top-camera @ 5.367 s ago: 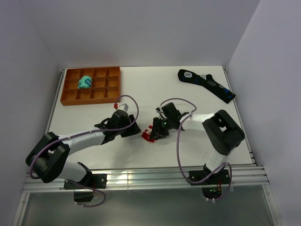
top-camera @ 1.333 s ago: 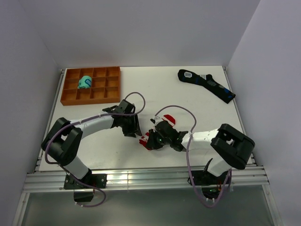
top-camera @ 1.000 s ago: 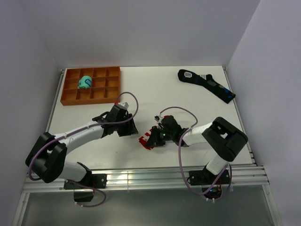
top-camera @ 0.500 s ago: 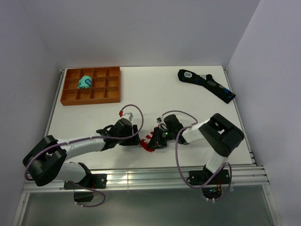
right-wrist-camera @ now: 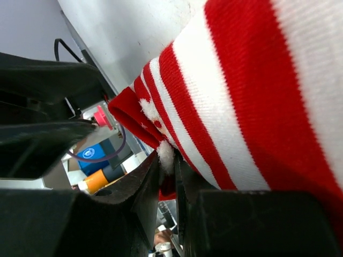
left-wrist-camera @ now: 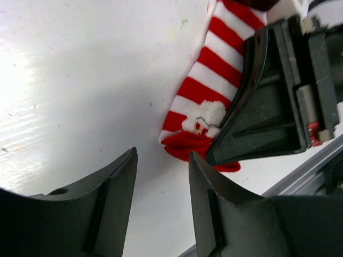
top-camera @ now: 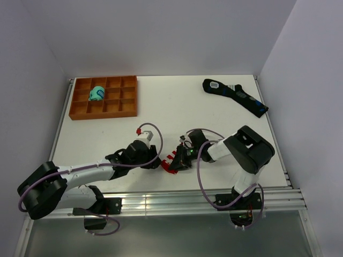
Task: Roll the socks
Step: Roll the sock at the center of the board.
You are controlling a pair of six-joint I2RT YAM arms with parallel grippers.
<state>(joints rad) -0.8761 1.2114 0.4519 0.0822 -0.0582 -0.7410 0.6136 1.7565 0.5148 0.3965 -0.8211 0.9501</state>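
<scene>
The socks (top-camera: 170, 161) are a red and white striped bundle lying near the table's front edge, with a red cuff and a white fluffy mark (left-wrist-camera: 206, 115). My right gripper (top-camera: 180, 157) is shut on their red cuff end (right-wrist-camera: 161, 140), the fabric pinched between its fingers. My left gripper (top-camera: 151, 160) sits just left of the socks, open, with only bare white table between its fingers (left-wrist-camera: 115, 198). Its right fingertip is close to the red cuff, not touching it. In the left wrist view the right gripper's black body (left-wrist-camera: 268, 101) covers part of the socks.
An orange compartment tray (top-camera: 115, 107) stands at the back left with a teal sock bundle (top-camera: 97, 93) in it. A long black sock with blue patches (top-camera: 236, 95) lies at the back right. A metal rail (top-camera: 161, 201) runs along the near edge.
My left gripper has come forward beside the socks and has narrowed a little. The right gripper keeps hold of the socks, and its elbow has swung back.
</scene>
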